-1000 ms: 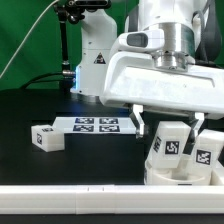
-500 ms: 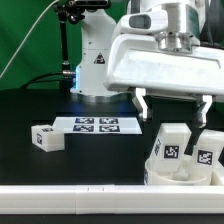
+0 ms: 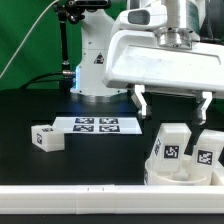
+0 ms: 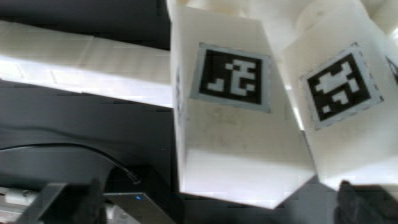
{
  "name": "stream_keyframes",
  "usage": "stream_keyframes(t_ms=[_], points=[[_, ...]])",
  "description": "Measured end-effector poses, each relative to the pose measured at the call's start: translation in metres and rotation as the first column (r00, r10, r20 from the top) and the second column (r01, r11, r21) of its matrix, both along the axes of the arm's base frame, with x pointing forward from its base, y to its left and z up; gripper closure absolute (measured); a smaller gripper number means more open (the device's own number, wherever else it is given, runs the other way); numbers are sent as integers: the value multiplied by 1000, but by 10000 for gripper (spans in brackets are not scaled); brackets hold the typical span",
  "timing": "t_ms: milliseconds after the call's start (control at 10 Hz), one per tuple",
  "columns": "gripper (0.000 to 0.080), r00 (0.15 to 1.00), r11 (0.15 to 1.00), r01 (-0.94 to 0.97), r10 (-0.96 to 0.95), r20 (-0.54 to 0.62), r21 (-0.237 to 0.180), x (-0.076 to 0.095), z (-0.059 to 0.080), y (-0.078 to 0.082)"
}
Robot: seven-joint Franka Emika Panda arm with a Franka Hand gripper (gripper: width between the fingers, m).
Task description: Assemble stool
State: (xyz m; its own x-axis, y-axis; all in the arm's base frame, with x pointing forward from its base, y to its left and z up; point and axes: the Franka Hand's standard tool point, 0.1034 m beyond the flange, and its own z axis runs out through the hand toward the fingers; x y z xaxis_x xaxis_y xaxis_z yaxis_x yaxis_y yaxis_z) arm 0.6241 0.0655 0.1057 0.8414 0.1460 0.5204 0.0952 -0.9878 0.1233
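End effector (image 3: pixel 172 103): wide, empty, above the seat (image 3: pixel 160 176) | first leg (image 3: pixel 171 143) and second leg (image 3: pixel 208 150) upright in its sockets, needing no hold | loose leg (image 3: pixel 45 137) on bench (image 3: pixel 30 165) beside marker board (image 3: pixel 95 125), probably next.

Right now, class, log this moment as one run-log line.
fingers: open, empty, above seat | two legs: upright in seat | loose leg: on table beside marker board

No words or numbers legible; only square tags (image 4: pixel 230 73) on the legs (image 3: pixel 172 145).
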Motion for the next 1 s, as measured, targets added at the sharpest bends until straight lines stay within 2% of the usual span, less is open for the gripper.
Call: stream_keyframes(t_ms=[100,400,600,800,900,1000], points=[[151,1000,1000,14,-14,-25,10,0,4,-6],[151,952,997,52,-32,-305,56,-11,4,-3],[151,912,996,67,-36,-408,61,-14,3,0],[151,838,995,80,-35,-545,59,-18,2,3],[151,872,999,17,7,-489,46,-9,1,4],[151,875,997,-64,74,-478,37,-11,-2,4]])
